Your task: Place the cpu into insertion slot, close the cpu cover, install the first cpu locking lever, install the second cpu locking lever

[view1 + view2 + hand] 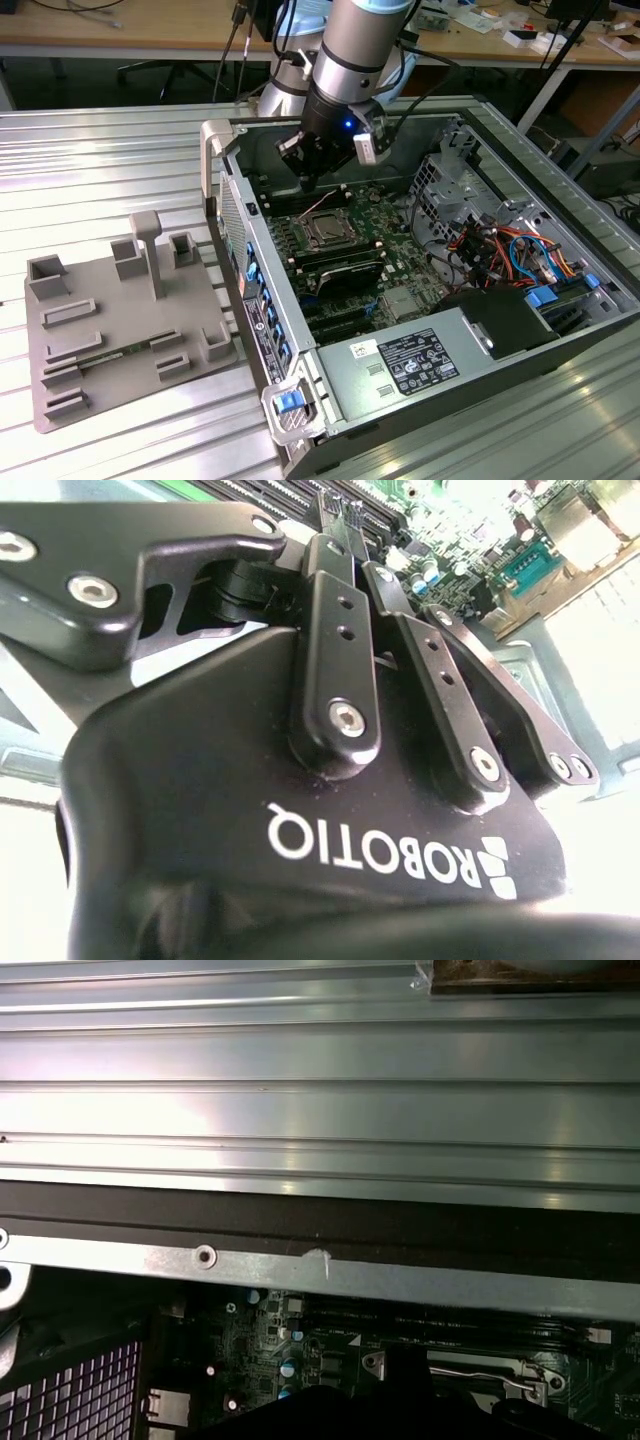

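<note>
Cataloguing by size, largest first.

Computer case (pixel 560 330): open-sided, laid flat on a ribbed metal table (pixel 100 160); its interior is exposed in the exterior view.

Robot arm (pixel 355 45): reaching down into the case from above, wrist over the far part of the board.

Grey fixture tray (pixel 120 330): set on the table at the exterior view's left, well apart from the socket; no chip can be made out in its holders.

Green circuit board (pixel 400 225): mounted in the case floor, also seen in both wrist views.

Gripper (pixel 308 172): poised just above and beside the socket, on its far side. The finger links are seen drawn close together in the second wrist view, the jaws are fully shut, and nothing is held.

Insertion slot (pixel 327 230): a square, silver-rimmed socket near the board's middle, with a grey square seated inside it, judged to be the cpu (pixel 328 232) already in place.

Cpu cover: cannot be told apart from the socket rim.

Step judged in hand: closing or locking work at the socket, placement apparently done. The next move is judged to call for a fine, accurate descent onto small metal parts beside delicate components.
</note>
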Action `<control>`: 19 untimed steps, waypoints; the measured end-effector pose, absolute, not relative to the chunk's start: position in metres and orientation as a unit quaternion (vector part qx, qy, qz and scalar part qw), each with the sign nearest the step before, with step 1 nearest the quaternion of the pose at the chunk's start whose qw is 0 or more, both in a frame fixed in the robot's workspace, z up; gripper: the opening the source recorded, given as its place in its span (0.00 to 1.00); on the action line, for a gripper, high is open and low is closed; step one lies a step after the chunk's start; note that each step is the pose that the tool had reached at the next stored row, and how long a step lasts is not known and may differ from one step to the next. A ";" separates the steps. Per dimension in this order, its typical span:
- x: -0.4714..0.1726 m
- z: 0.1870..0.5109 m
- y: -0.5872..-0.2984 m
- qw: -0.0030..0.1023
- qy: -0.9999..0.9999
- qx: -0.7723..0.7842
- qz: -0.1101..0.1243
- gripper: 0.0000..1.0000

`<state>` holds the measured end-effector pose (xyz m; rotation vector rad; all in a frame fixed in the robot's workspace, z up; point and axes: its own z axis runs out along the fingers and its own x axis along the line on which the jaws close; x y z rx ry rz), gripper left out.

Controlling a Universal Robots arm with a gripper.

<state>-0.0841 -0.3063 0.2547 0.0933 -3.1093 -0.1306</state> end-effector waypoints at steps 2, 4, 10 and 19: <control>-0.084 0.254 -0.307 0.014 -0.999 0.030 -0.042 0.11; -0.084 0.254 -0.307 0.014 -0.999 0.030 -0.042 0.11; -0.082 0.251 -0.308 0.014 -0.999 0.030 -0.042 0.11; -0.082 0.250 -0.308 0.014 -0.999 0.030 -0.042 0.11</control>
